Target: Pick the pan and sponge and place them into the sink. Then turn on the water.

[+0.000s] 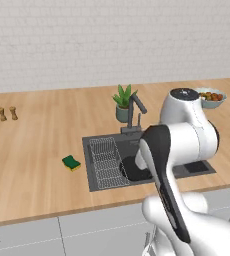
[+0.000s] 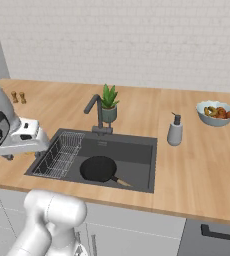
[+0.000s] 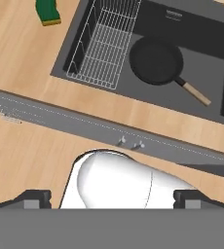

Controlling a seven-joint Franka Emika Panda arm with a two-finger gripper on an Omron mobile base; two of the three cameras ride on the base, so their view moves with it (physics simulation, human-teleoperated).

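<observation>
— While the pincer (image 3: 112, 200) stands wide with nothing between its tips, where's the sponge (image 1: 71, 162)?
— Well apart from it, flat on the bench just beside the sink's (image 2: 137, 182) rack-side rim.
— And inside the sink?
— The pan (image 2: 98, 168) lies on the basin floor, beside the wire rack (image 2: 61, 153) (handle toward the front rim). Farther back, a grey bowl (image 2: 216, 113) holds fruit.

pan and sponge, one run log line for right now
pan: in sink | sponge: on counter left of sink | gripper: open, empty | water: off
</observation>
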